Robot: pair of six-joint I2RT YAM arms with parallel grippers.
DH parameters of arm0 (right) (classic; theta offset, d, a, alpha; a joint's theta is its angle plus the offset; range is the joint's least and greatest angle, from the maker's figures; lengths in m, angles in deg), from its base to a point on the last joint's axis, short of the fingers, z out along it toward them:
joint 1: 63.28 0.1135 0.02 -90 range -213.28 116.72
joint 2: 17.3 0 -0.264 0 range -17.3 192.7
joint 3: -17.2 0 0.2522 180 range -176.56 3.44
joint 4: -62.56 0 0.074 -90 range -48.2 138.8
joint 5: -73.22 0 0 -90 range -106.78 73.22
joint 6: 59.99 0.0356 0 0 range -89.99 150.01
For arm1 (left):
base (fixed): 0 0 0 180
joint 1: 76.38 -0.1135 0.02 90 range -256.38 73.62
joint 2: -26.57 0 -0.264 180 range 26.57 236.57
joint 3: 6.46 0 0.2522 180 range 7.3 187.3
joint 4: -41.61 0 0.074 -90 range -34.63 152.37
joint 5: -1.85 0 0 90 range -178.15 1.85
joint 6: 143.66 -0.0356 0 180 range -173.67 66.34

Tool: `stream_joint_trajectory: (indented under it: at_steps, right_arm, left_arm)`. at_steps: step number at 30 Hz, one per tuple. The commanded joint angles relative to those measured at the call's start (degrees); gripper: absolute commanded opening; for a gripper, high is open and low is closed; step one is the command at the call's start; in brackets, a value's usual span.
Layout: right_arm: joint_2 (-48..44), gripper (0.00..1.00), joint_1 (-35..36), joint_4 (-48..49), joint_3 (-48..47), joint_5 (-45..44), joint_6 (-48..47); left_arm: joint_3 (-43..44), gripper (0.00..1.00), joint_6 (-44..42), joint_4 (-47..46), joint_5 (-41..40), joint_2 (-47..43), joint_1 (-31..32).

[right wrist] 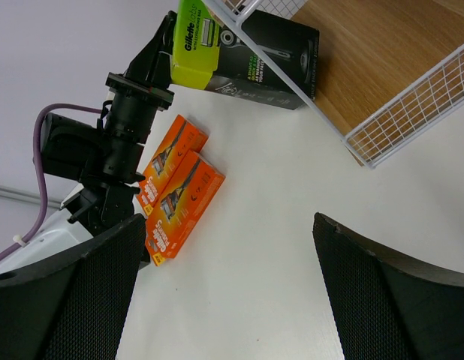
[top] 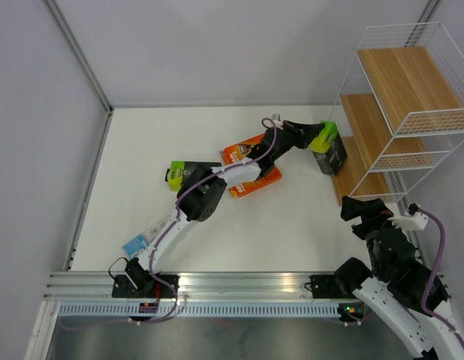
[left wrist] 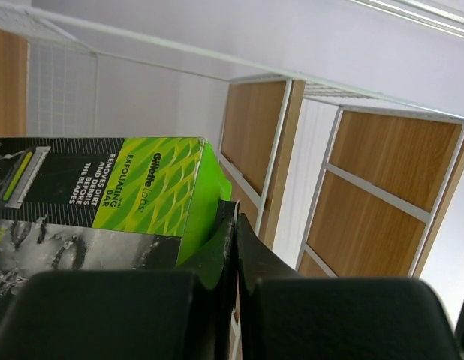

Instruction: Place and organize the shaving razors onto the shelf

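My left gripper reaches far right and is shut on the lime-green end of a black and lime razor pack. It holds the pack at the left edge of the shelf's lowest wooden tier; I cannot tell whether the pack rests on the wood. In the left wrist view the pack fills the left side, pinched by the gripper, with the shelf behind. Two orange packs lie mid-table under the left arm. A second black and lime pack and a blue blister pack lie further left. My right gripper hangs open over bare table.
The right wrist view shows the left arm, the orange packs and the shelf's wire front rail. Grey walls close the table at the back and left. An aluminium rail runs along the near edge.
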Motion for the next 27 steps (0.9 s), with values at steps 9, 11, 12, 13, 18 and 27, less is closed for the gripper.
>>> stream_joint_trajectory:
  at_steps: [9, 11, 12, 13, 18, 27]
  right_arm:
    - [0.7, 0.98, 0.0, -0.1, -0.7, -0.1, -0.9]
    - [0.7, 0.98, 0.0, -0.1, -0.8, -0.1, -0.9]
    - [0.8, 0.98, 0.0, -0.2, -0.8, -0.1, -1.0]
    - [0.8, 0.98, 0.0, -0.2, -0.9, -0.1, -1.0]
    - [0.8, 0.98, 0.0, 0.0, -0.8, -0.2, -1.0]
    - [0.6, 0.98, 0.0, -0.4, -1.3, -0.2, -1.1]
  left_arm:
    - [-1.5, 0.02, 7.7, -8.0, 0.5, -6.3, 1.7]
    - [-2.5, 0.02, 8.1, -8.9, 0.1, -7.1, 1.7]
    - [-3.4, 0.02, 8.6, -9.4, -0.4, -7.6, 1.8]
    - [-3.5, 0.02, 8.9, -10.1, -0.5, -7.8, 1.8]
    - [-2.9, 0.02, 10.5, -9.4, -1.8, -8.9, 2.4]
    - [3.3, 0.02, 15.9, -9.9, -4.3, -5.5, 4.2]
